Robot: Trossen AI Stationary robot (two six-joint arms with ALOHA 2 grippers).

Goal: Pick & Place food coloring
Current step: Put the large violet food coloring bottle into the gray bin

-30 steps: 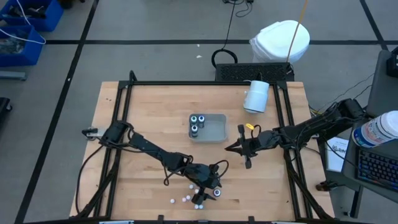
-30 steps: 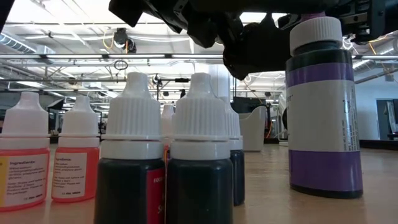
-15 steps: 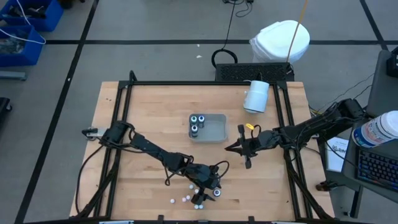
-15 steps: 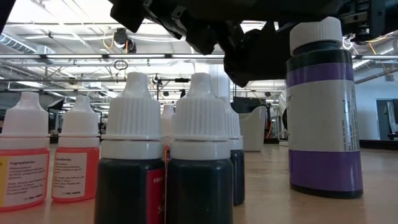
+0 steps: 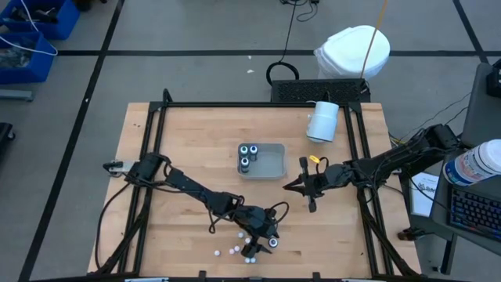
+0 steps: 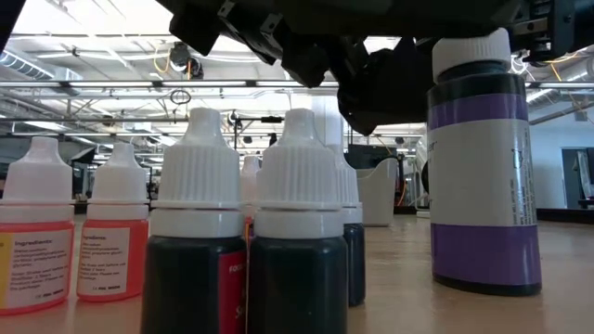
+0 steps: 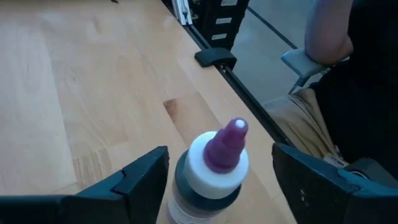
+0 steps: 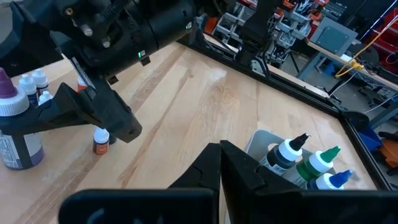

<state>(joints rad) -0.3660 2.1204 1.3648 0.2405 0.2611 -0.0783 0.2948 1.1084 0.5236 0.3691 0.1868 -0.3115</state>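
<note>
The food coloring is a set of small bottles. Three dark ones with black, green and blue tips [image 8: 305, 163] stand in the grey tray [image 5: 270, 163] at mid-table. A bigger purple-tipped bottle [image 7: 214, 168] stands upright on its base near the table's front edge [image 5: 272, 243]. My left gripper [image 7: 221, 163] is open, with one finger on either side of this bottle; I see no touch. Several small white-capped bottles [image 6: 200, 232] stand beside it. My right gripper [image 5: 293, 186] hovers shut, right of the tray.
A large white cylinder [image 5: 322, 121] lies at the table's far right. The small bottles [image 5: 233, 251] cluster just left of the left gripper by the front edge. A person sits beyond the table's edge [image 7: 348, 81]. Bare wood lies between the tray and the front cluster.
</note>
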